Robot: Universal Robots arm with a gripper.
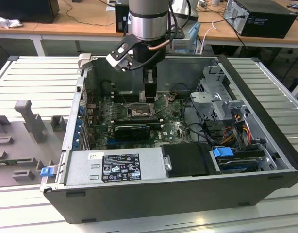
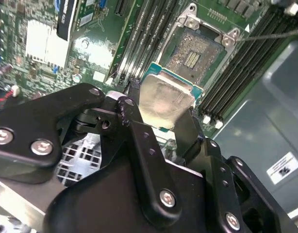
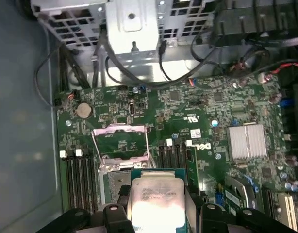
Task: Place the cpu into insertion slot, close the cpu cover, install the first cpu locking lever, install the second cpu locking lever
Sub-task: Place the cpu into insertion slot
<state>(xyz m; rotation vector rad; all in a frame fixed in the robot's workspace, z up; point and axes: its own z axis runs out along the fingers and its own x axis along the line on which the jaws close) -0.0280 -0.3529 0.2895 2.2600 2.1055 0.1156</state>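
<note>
My gripper (image 1: 149, 97) reaches down into the open computer case and is shut on the cpu (image 2: 166, 99), whose silvery face shows between the two black fingers (image 2: 134, 116). In the first wrist view the cpu (image 3: 156, 191) hangs above the near edge of the insertion slot (image 3: 112, 184), partly covering it. The second wrist view shows the insertion slot (image 2: 193, 54) bare, tan-grey pin field exposed, just beyond the chip. The cpu cover (image 3: 121, 130) is swung open beside the slot. A thin locking lever (image 2: 270, 34) sticks out past the socket. From outside, the socket (image 1: 138, 112) lies under the gripper.
Long black memory slots (image 2: 236, 63) flank the socket. A black card (image 1: 133, 130), the power supply (image 1: 115, 166), a drive cage (image 1: 214, 102) and loose cables (image 1: 236, 128) crowd the case. A finned heat sink (image 3: 246, 141) sits on the green board.
</note>
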